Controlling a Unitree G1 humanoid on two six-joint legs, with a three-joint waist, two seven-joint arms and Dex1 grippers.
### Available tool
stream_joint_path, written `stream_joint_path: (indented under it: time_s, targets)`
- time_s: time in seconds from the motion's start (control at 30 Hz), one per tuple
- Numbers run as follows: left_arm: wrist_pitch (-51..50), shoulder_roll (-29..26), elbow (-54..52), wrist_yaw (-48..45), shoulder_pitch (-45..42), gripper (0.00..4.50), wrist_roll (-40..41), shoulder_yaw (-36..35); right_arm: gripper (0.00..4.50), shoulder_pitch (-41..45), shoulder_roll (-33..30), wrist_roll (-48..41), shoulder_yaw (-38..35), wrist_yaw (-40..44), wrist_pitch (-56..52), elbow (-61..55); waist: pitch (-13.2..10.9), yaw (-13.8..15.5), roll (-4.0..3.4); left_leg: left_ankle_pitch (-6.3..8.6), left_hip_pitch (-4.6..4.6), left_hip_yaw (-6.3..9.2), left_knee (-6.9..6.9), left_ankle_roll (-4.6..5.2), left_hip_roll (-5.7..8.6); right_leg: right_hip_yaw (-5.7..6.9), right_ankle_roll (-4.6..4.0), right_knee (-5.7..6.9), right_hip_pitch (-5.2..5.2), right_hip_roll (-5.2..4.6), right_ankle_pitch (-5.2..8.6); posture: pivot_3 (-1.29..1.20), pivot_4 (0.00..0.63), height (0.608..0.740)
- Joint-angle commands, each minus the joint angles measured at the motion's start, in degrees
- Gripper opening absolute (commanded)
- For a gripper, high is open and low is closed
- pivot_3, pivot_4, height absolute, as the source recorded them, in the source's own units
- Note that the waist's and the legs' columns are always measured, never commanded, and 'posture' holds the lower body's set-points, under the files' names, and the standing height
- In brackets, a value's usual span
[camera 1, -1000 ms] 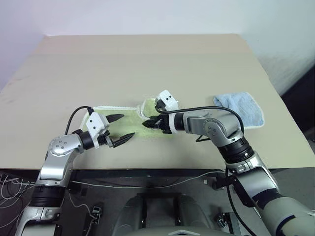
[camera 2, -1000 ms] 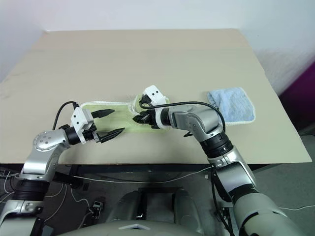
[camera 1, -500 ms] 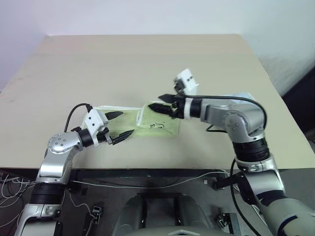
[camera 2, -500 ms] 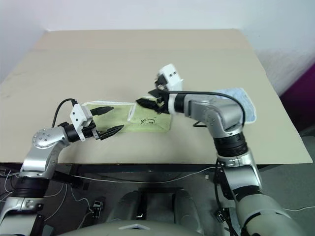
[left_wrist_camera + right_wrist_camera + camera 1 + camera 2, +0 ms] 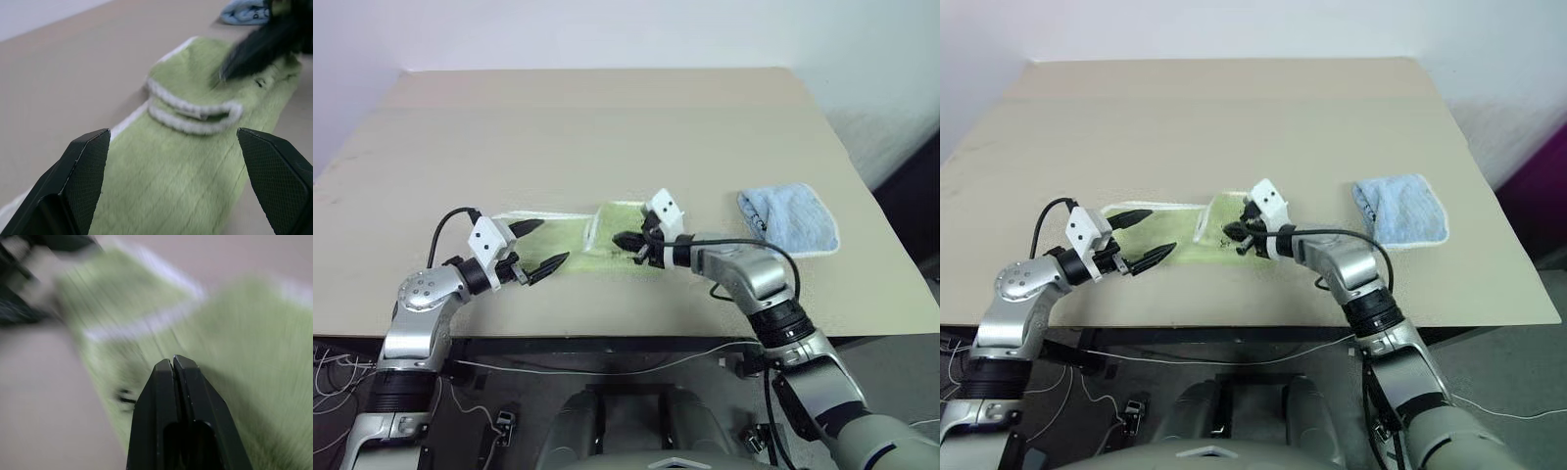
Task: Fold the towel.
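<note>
On the tan tabletop [image 5: 607,127], the left hand [image 5: 536,247] hovers at about 8 o'clock, fingers spread wide over the towel's [image 5: 570,235] left end. The folded green towel lies near the front edge. The right hand [image 5: 626,241], fingers pressed together, sits on its right part. A blue cloth [image 5: 790,218] lies at 3 o'clock.

Silver arms; black fingers [image 5: 535,226]; white wrist blocks; black cables

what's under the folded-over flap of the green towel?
Under the flap lies the towel's own lower layer, flat on the table. The covered part of that layer is hidden; the right gripper, shut, is over the flap.
</note>
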State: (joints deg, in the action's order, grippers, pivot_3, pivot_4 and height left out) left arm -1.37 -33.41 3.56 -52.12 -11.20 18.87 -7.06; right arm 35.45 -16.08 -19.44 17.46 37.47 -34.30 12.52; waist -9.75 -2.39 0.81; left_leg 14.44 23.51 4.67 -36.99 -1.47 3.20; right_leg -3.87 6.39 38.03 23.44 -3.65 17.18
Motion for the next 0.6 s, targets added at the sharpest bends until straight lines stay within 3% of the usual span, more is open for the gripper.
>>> stream_joint_path:
  time_s: [0.03,0.27,0.43,0.6]
  targets:
    - [-1.1,-0.8,-4.0,1.2,1.1,4.36,2.3,-3.2,0.07,-1.9,0.1,4.2,2.4,2.4,5.0,1.4,0.0,0.0,0.01,0.00,-0.01,0.00,0.00,0.00,0.00,0.00,0.00,0.01,-0.01,0.01,0.00,0.00,0.150,0.740]
    - [-7.5,0.4,-9.2,6.8,4.2,4.36,6.9,-7.8,0.07,-3.2,-1.2,5.9,0.7,5.8,10.3,-6.2,0.0,0.0,0.00,0.01,-0.06,0.02,0.01,-0.01,-0.01,0.01,0.00,-0.01,-0.06,0.01,0.00,0.00,0.150,0.740]
    - [-22.1,5.2,-19.6,19.2,9.1,4.36,18.4,-14.2,0.07,-0.4,-2.8,4.7,-3.1,7.4,11.3,-12.5,0.0,-0.1,0.01,0.01,-0.05,0.03,0.01,-0.01,-0.01,0.00,0.00,0.00,-0.05,0.00,0.00,0.00,0.150,0.740]
    - [-31.7,12.0,-32.5,31.7,17.3,4.36,31.1,-17.9,0.07,3.0,-3.8,6.3,-4.4,8.3,13.1,-10.4,0.0,0.0,0.02,0.01,-0.05,0.05,0.02,-0.02,-0.03,-0.02,0.00,-0.01,-0.06,0.01,0.00,0.00,0.150,0.740]
